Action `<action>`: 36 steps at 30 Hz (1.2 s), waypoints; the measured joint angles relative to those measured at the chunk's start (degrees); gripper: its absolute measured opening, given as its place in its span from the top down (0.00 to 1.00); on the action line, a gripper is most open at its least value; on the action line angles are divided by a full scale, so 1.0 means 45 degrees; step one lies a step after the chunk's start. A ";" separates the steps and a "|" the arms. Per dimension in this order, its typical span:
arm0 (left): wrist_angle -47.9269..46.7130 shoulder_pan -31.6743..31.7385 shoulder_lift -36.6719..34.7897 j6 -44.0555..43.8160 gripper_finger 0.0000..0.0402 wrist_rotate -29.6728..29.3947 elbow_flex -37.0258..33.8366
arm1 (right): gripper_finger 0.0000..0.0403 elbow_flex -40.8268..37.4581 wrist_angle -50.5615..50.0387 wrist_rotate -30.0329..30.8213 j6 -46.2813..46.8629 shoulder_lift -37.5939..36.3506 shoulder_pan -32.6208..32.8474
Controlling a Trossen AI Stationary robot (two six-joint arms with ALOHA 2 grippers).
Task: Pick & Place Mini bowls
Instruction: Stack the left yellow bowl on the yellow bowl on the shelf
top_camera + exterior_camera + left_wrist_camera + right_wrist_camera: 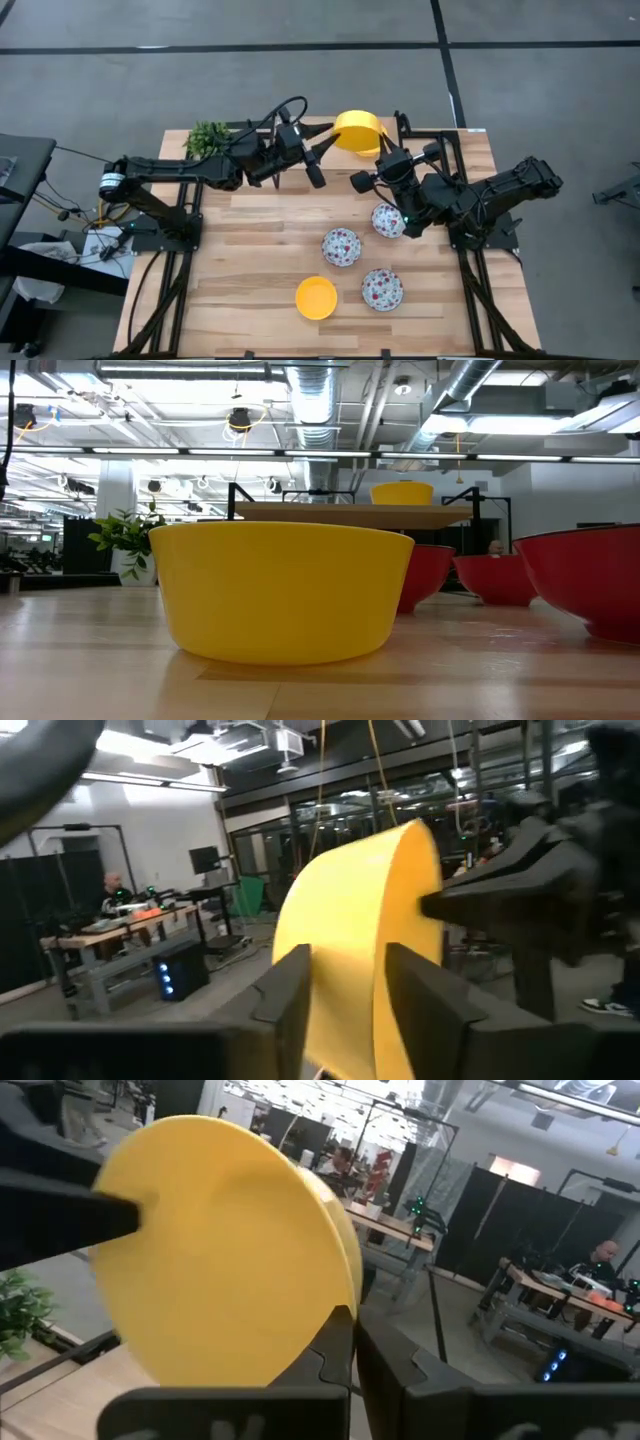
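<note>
- High view: We are looking down at the wooden table [250, 250]. The left gripper [322, 150] and the right gripper [372, 168] are meeting at a yellow bowl [358, 131] near the far edge. Three speckled bowls [341, 246] and another yellow bowl [316, 298] are sitting on the table. A green plant [207, 137] is standing by the left arm.
- Low view: We are seeing a big yellow bowl [280, 590] up close, and red bowl sides [590, 580] beside it.
- Left wrist view: The left fingers [420, 1010] are standing a little apart around the rim of the tipped yellow bowl [350, 940].
- Right wrist view: The right fingers [335, 1355] are pressed together, pinching the bowl's edge [340, 1295].
</note>
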 joint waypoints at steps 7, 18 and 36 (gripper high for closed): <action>0.0051 -0.0370 -0.1087 0.1006 0.47 0.0037 -0.0005 | 1.00 -0.0010 -0.0014 -0.0174 -0.0049 -0.0014 -0.0497; -0.2800 -0.0871 -0.3735 0.0207 0.38 -0.0053 -0.0404 | 1.00 -0.0010 0.0287 -0.0008 -0.1249 -0.0829 -0.2186; -0.3167 -0.2821 -0.6593 -0.2247 0.39 -0.0086 -0.5419 | 1.00 -0.0089 0.0899 0.0011 0.0428 -0.2525 -0.2973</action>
